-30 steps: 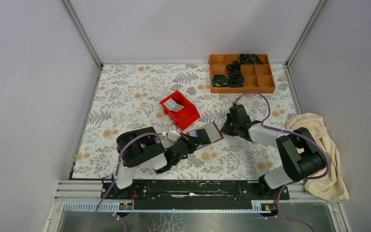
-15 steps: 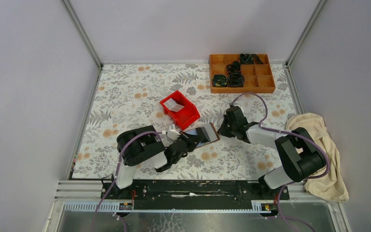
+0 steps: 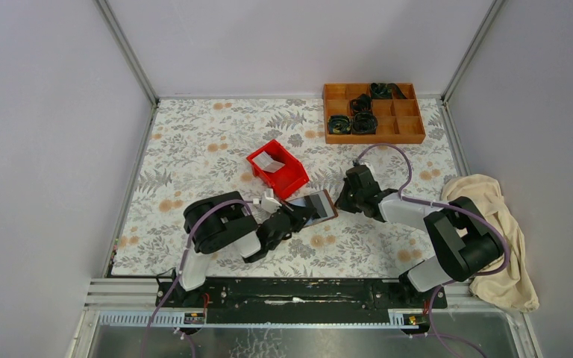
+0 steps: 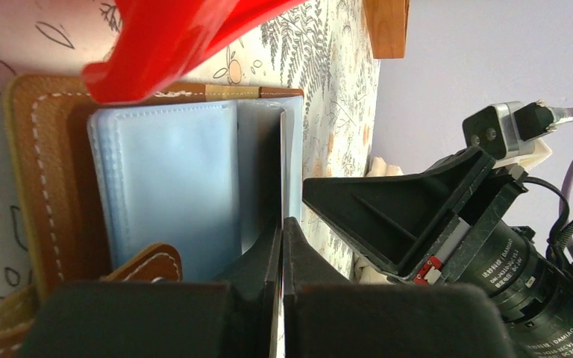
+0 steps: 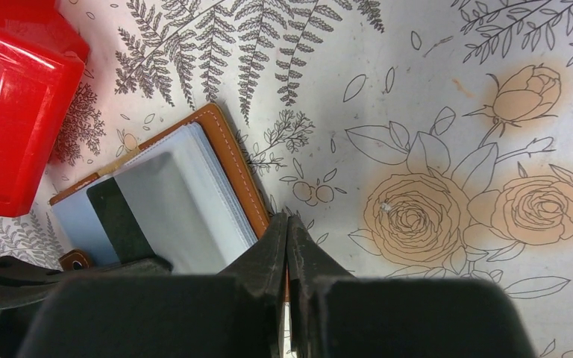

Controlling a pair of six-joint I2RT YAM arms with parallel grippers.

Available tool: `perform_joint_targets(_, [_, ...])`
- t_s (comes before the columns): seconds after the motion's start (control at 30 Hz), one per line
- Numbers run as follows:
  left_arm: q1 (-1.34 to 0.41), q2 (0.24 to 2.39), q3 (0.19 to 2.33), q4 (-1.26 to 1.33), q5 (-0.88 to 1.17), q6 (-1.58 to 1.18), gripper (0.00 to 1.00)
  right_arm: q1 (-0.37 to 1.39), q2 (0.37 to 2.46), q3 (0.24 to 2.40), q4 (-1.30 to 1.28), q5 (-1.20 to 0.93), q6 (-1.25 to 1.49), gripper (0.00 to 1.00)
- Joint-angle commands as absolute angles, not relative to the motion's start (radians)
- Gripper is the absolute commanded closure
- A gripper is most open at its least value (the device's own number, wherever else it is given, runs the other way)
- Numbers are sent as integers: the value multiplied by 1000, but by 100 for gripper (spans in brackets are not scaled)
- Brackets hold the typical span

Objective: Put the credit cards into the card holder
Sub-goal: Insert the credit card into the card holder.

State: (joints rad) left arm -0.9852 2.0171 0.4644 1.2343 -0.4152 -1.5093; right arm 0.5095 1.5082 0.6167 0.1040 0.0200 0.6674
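The card holder (image 3: 330, 203), a brown leather wallet with pale blue lining (image 4: 164, 194), lies open on the floral table between my two grippers. My right gripper (image 5: 287, 222) is shut on the wallet's brown cover edge (image 5: 233, 165). My left gripper (image 4: 282, 221) is shut on a thin pale grey credit card (image 5: 166, 195) with a dark stripe. In the left wrist view this card (image 4: 281, 168) shows edge-on, reaching in among the blue pockets. Another pale card (image 3: 271, 162) lies in the red bin.
The red plastic bin (image 3: 287, 179) stands right behind the wallet, its corner over the wallet's far edge (image 4: 171, 37). An orange wooden compartment tray (image 3: 410, 136) with black items sits at the back right. A beige cloth (image 3: 503, 224) lies at the right edge.
My right gripper and the wallet's right edge have shifted slightly left. The wallet now looks narrower from above, and the card sits further over its lining.
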Motion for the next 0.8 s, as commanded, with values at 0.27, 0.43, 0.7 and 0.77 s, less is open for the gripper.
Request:
perform_joint_targets(0.27, [-979, 1983, 525, 1033, -313, -1403, 87, 555, 1550, 587, 14, 38, 677, 98])
perform_joint_targets(0.43, [-980, 1934, 540, 876, -280, -1327, 62, 554, 1544, 597, 3, 39, 672, 98])
perform_joint_targets(0.7, [-980, 1877, 533, 699, -289, -1255, 44, 554, 1532, 613, -16, 44, 662, 98])
perform_joint_targets(0.77, [-980, 1863, 536, 650, -297, -1242, 40, 554, 1532, 617, -18, 44, 658, 98])
